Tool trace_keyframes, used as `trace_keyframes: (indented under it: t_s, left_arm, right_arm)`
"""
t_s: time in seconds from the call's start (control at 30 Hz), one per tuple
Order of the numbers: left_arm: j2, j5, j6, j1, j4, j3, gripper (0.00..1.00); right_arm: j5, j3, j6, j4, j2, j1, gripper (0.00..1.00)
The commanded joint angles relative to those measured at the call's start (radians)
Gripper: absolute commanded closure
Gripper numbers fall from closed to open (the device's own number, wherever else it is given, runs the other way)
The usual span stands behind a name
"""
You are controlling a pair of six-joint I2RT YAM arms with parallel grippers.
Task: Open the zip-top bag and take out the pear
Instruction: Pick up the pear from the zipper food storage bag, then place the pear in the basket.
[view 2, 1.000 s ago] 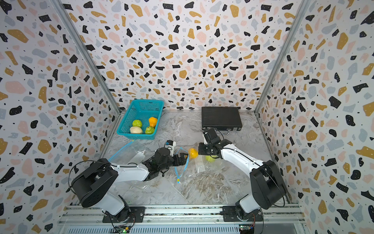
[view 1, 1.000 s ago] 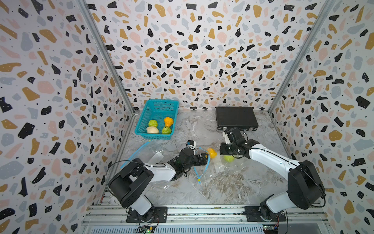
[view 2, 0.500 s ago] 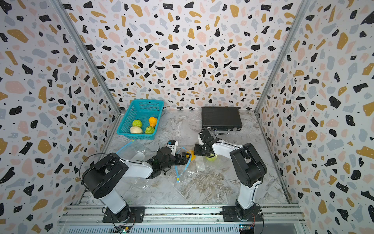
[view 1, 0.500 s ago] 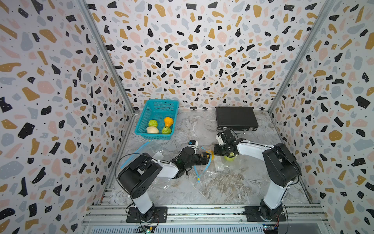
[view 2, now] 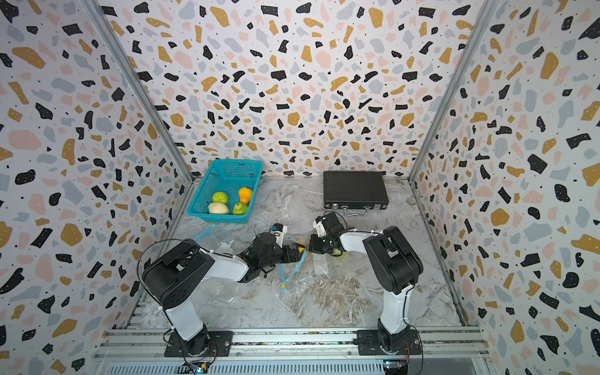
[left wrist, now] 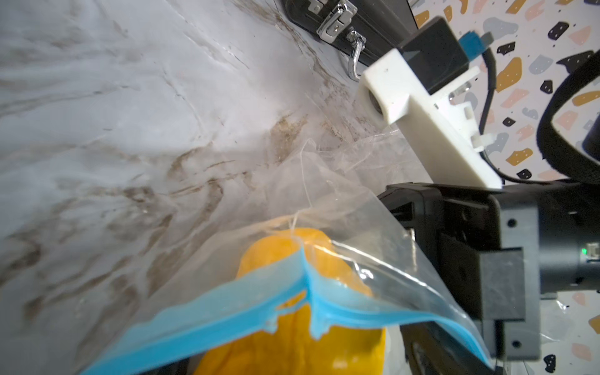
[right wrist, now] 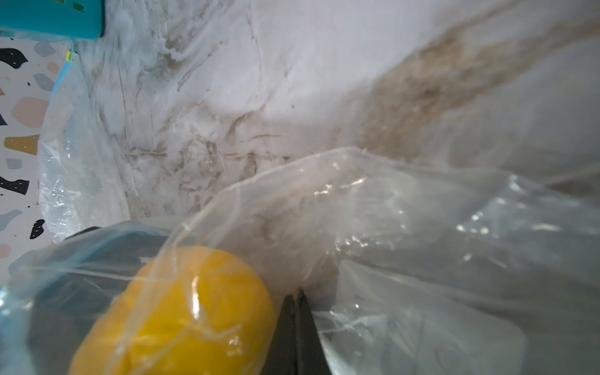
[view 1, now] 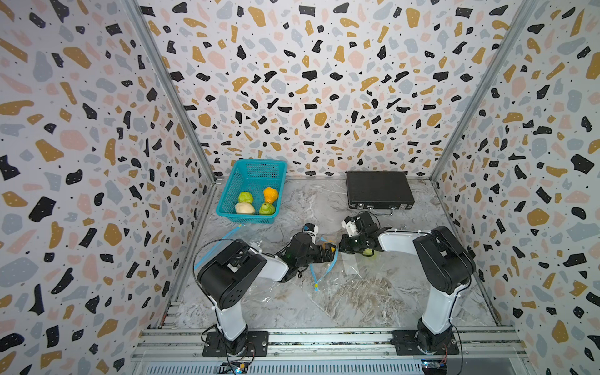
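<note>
Although the blue zip strip (left wrist: 227, 311) of the zip-top bag (view 1: 355, 276) is seen parted and buckled, the pear (left wrist: 292, 344), taken here to be the yellow fruit, has not been brought out. It lies at the bag's mouth, on the table (view 1: 308, 207) between the two grippers, with the strip draped across it and clear film over its far end. The opening is therefore judged done and the removal only begun: the fruit has yet to be gripped firmly and drawn clear of the film.

The left gripper (view 1: 329, 251) is set about the pear with its jaws wide, but whether they press on it cannot be told. The right gripper (right wrist: 293, 303) is shown with its fingertips pressed together on a fold of the bag's film, just beside the pear.

Much is poorly shown. The left fingers are almost cut off in the left wrist view, and in both top views the pear is reduced to a small yellow spot. A green fruit (view 1: 369, 252) is half hidden under the right gripper, and whether it is inside the bag cannot be made out. Well apart, a teal basket (view 1: 229, 194) and a black case (view 1: 378, 190) are seen by the back wall.
</note>
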Motion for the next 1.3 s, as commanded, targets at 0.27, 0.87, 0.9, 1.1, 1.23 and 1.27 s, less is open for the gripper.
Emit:
trace_keyframes:
  t_s: [0.27,0.87,0.9,1.1,1.23,1.27]
  left_arm:
    - [-0.114,0.126,0.029,0.04,-0.066,-0.061,0.38]
    - [-0.696,0.292,0.205,0.507,-0.931,0.13,0.4]
    - [-0.662,0.314,0.213,0.538,-0.934,0.166,0.4]
    - [-0.337,0.394,0.265,0.756,-0.935,0.465,0.42]
    - [-0.109,0.383,0.247,0.84,-0.936,0.67,0.41]
    - [-0.052,0.382,0.253,0.848,-0.95,0.721,0.41]
  right_arm:
    - [0.051,0.0,0.007,-0.087,-0.033,-0.006,1.0]
    - [-0.048,-0.023,0.106,0.008,-0.268,-0.052,0.94]
    - [-0.047,-0.005,0.094,-0.032,-0.287,-0.053,0.89]
    - [-0.03,0.03,0.006,-0.254,-0.416,-0.148,0.59]
    - [0.011,-0.018,-0.067,-0.359,-0.488,-0.252,0.49]
    - [0.034,-0.026,-0.093,-0.387,-0.504,-0.275,0.47]
